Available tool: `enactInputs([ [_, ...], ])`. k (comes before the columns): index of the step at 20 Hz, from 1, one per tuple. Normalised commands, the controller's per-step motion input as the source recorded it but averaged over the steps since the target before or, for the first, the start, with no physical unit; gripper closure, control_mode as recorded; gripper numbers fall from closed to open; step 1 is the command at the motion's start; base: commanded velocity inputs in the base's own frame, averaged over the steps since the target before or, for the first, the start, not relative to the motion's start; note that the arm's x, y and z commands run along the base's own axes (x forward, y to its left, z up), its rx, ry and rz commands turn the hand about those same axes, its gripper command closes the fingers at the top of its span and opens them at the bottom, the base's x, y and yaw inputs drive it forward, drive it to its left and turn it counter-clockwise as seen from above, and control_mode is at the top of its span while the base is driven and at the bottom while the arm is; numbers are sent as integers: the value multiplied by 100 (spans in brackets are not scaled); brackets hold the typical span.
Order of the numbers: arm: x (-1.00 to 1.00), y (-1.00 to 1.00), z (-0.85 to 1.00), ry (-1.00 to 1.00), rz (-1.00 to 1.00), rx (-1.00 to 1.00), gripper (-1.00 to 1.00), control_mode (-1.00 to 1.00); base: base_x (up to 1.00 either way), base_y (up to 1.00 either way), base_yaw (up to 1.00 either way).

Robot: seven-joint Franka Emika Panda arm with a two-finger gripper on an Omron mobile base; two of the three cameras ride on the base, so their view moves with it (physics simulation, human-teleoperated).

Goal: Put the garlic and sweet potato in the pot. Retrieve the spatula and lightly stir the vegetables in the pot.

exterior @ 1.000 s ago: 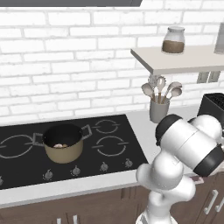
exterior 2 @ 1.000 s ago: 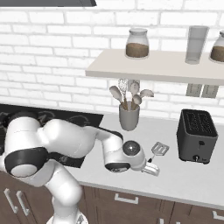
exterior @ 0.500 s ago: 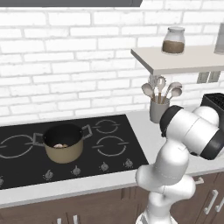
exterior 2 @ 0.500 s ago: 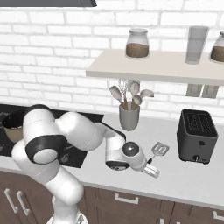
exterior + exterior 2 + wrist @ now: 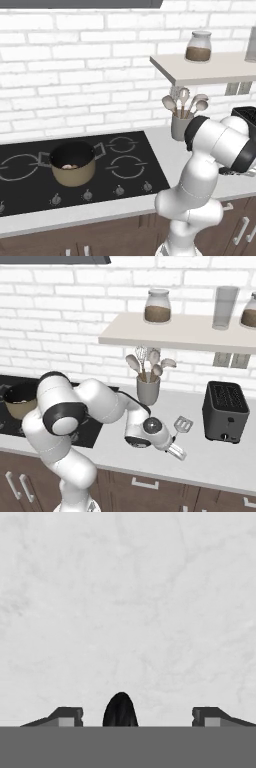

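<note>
**Arm lowers to spatula on kitchen counter**

As the white robot arm folds down over the pale marbled counter (image 5: 220, 461), its two-finger gripper (image 5: 132, 714) hangs just above the surface with its dark fingertips (image 5: 65, 716) spread wide apart. The rounded end of a slim black handle rises between them in the hand view, touching neither tip, so the hand grasps nothing. That handle belongs to the small spatula with the silvery slotted square head (image 5: 182, 425), which lies flat on the counter to the right of the hob, its head between the arm's wrist and the black toaster (image 5: 225, 411).

Well to the left, the short round tan pot with the dark inside (image 5: 73, 163) stands on the black glass hob (image 5: 135, 182), between the left and right burners. Inside it rest the two vegetables: the off-white garlic (image 5: 66, 167) and the pinkish-brown sweet potato (image 5: 74, 167), side by side on the pot's floor.

At the far side of the counter, near the brick wall, a tall grey utensil cup (image 5: 148, 390) holds pale spoons and a whisk.
</note>
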Motion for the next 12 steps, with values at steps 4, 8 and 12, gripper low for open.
enactInputs([
  [4,15,13,-50,0,-12,0,100,-100,0,0,0],
  [8,8,3,-11,0,-2,0,100,-100,0,0,0],
  [12,14,3,3,0,0,0,100,-100,0,0,0],
])
